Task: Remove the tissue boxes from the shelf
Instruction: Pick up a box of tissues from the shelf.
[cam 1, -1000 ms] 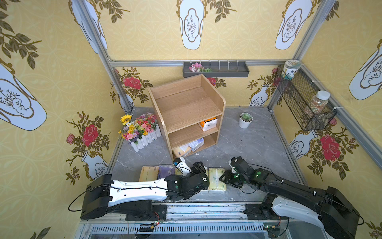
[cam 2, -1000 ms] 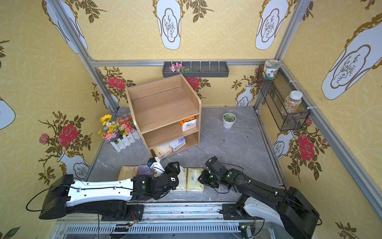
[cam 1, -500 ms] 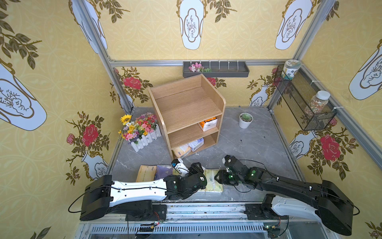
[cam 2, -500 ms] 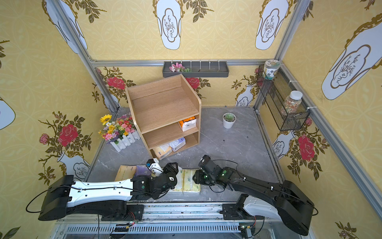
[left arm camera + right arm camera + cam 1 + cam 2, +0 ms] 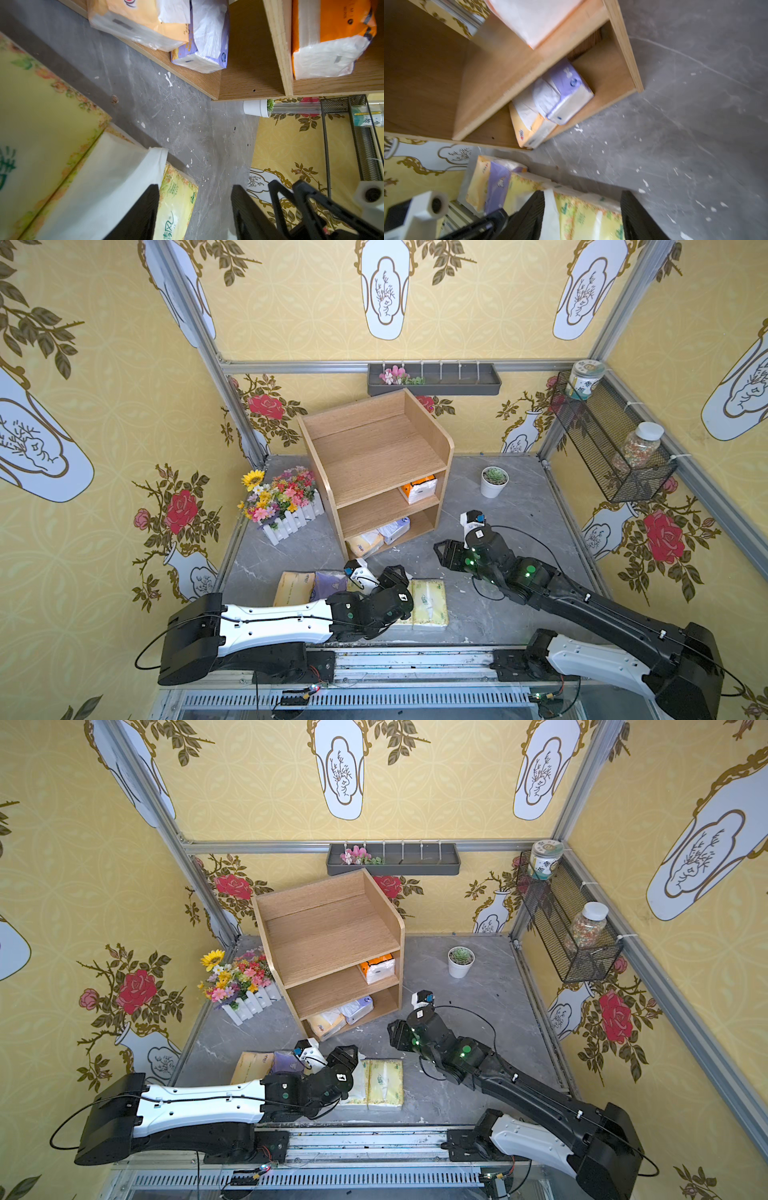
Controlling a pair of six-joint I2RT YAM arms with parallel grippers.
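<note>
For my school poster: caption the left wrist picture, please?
Open black fingers near pale yellow plastic-wrapped tissue packs, light-brown wooden shelf beyond.

passing freely over the bare grey floor (image 5: 417, 551) between the shelf (image 5: 374, 456) front and the row of packs (image 5: 430, 601) by the near edge, and rightward as far as the potted succulent (image 5: 493, 481). reaching into the middle tier unhindered on the left, meeting an orange-and-white pack (image 5: 419, 489) at its right end; meeting a tan pack (image 5: 365, 543) and a lavender pack (image 5: 395, 529) in the bottom tier, finding only a gap at its right end.
</note>
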